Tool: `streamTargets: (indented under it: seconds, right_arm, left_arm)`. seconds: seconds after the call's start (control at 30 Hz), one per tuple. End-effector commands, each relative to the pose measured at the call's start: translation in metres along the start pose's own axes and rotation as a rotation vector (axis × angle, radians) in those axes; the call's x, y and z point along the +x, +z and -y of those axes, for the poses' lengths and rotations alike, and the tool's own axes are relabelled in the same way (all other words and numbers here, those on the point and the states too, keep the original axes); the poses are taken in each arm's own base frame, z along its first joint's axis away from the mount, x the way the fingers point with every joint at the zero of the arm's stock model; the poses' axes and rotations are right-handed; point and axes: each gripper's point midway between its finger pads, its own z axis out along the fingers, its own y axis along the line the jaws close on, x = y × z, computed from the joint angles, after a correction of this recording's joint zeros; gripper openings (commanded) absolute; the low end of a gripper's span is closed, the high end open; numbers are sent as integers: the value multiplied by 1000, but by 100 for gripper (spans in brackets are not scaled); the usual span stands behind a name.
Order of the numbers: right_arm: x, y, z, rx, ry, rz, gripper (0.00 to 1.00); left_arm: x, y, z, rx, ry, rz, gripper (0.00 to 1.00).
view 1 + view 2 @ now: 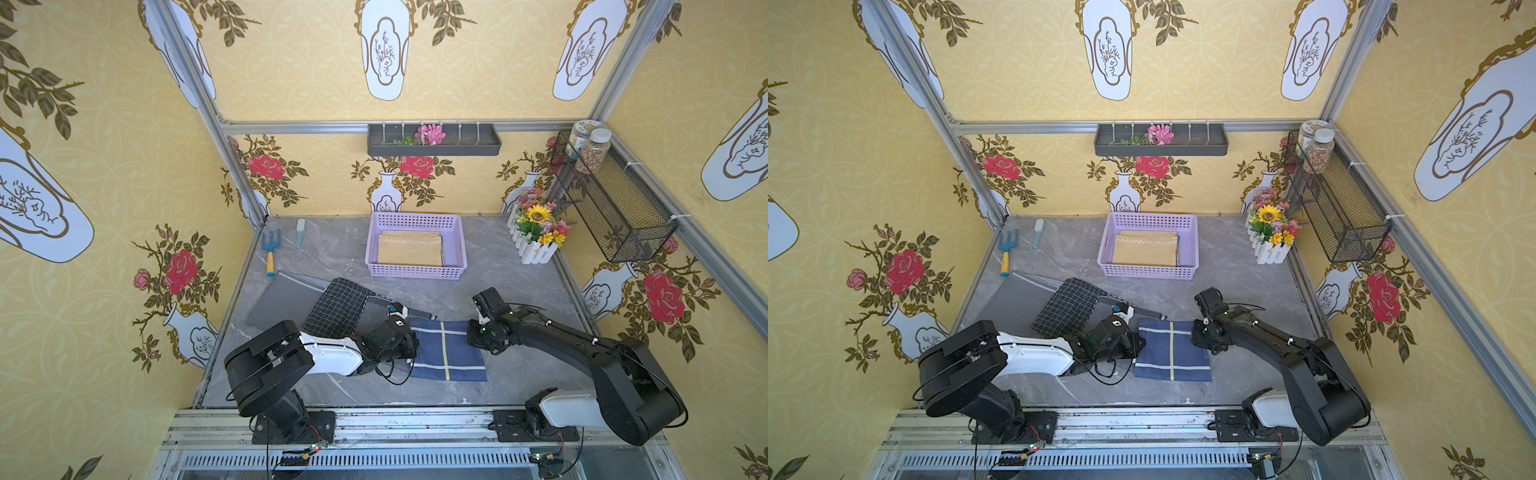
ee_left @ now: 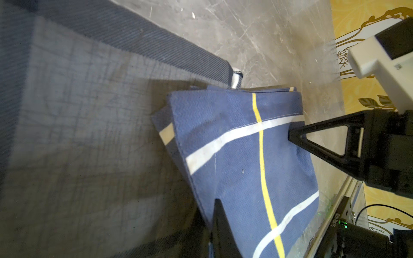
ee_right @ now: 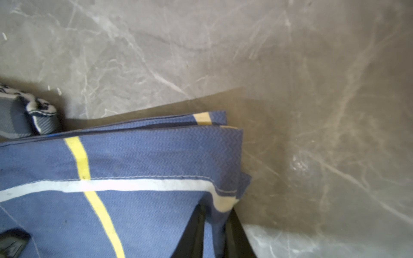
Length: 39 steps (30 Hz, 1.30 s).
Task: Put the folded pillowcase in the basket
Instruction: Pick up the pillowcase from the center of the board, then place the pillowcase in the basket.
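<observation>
The folded blue pillowcase with white and yellow stripes (image 1: 446,351) lay on the grey marble-pattern tabletop (image 1: 519,291), well apart from the shallow lavender lattice-sided plastic basket (image 1: 415,272). The left gripper (image 2: 220,212) was clamped on one side edge and the right gripper (image 3: 215,225) was closing on the opposite edge. Each grip was taking only a narrow margin of the stacked layers, so an uneven lift would probably shed the lower layers and open the fold. The black white-gridded cloth (image 1: 338,307) just beside the left arm could also snag.
</observation>
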Motion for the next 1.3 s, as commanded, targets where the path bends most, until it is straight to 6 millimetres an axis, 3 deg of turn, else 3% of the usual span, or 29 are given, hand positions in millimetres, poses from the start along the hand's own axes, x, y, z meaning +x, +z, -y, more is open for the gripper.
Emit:
streamTargets:
  seconds: [0.0,0.17,0.4,0.6,0.9,1.27]
  right_arm:
    - [15,2,6,12,15,-55,9]
    - [15,2,5,5,4,-49,0]
    - [9,-9,1,-20,-10,1,0]
    - [-3,-29,-5,-48,-27,81,0]
    - [-37,-74,-32,-133,-69,242,0]
    - [-87,-111,-70,-201,-128,386,0]
  left_arm:
    - [-1,-2,-2,-6,9,13,0]
    - [-3,-4,-3,-10,6,24,0]
    - [-6,-6,-2,-7,7,37,0]
    - [-18,-13,7,-1,19,75,0]
    - [-59,-35,24,12,67,170,0]
    - [-117,-69,31,23,112,300,0]
